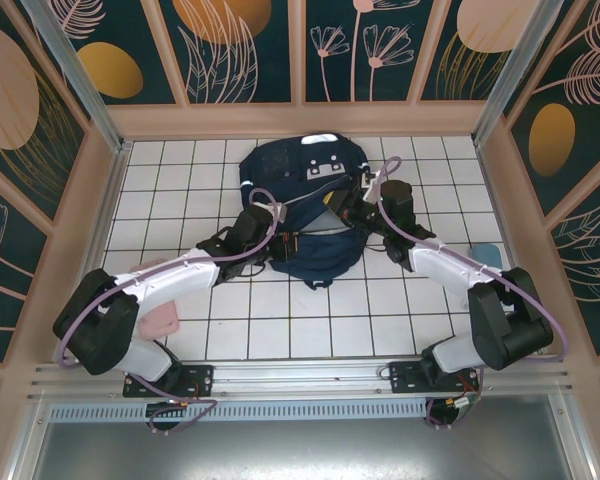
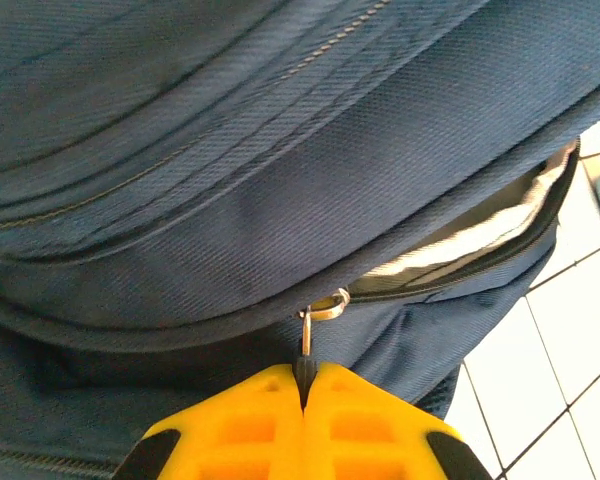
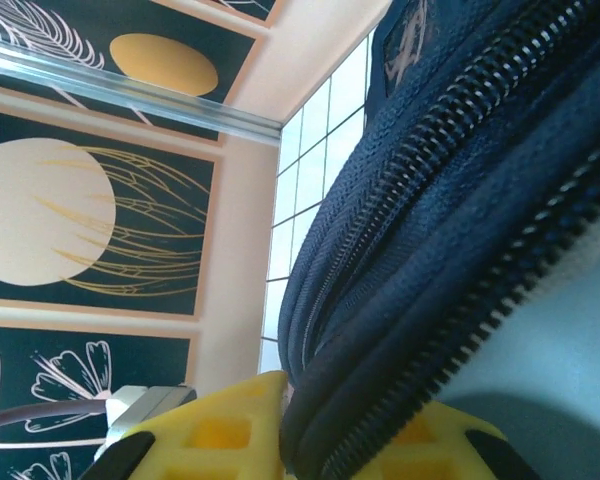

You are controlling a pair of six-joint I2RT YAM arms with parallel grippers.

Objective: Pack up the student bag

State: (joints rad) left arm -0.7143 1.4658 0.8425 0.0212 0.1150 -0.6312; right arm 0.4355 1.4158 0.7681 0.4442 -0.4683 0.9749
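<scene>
The student bag (image 1: 285,165) lies between both arms; the left gripper (image 2: 305,385) is pinched tight on its zipper pull (image 2: 318,312); the right gripper (image 3: 345,425) is closing on its zippered rim.

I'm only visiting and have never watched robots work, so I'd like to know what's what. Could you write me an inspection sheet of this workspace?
Surface: white tiled table, walled in.
Job's things: student bag lying mid-table, its zip partly open.
Clutter: pink item by the left arm and light blue item by the right arm; I can't tell what either is.
Grippers: left gripper shut on the zipper pull; right gripper closing on the bag's zippered rim.
Cables: lilac cables run along both arms.
Surroundings: dark floral panels around the table.
</scene>
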